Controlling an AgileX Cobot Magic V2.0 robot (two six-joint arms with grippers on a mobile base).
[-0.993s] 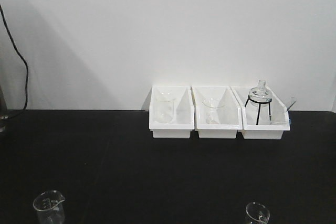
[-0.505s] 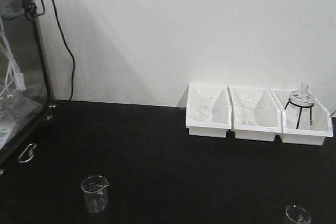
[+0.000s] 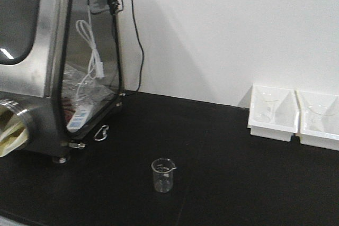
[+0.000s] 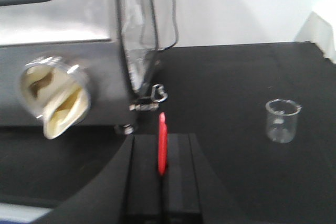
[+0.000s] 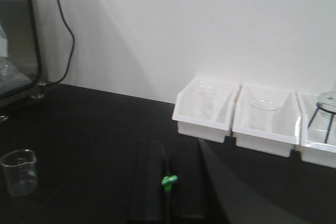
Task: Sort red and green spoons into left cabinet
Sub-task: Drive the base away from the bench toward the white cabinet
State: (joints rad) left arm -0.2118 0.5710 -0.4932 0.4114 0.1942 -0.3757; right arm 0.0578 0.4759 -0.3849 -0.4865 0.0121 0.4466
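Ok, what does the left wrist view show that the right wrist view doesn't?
Only the left wrist view: the red spoon in the left jaws, a round port with a pale glove, and a clip. Only the right wrist view: the green spoon in the right jaws, three white bins, a flask on a stand. Both: a clear beaker on the black counter, a black cable, and part of the steel chamber.

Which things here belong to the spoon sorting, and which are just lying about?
Job: red spoon in left gripper; green spoon in right gripper. Cabinet not in view.
Lying about: beaker; white bins; steel chamber.
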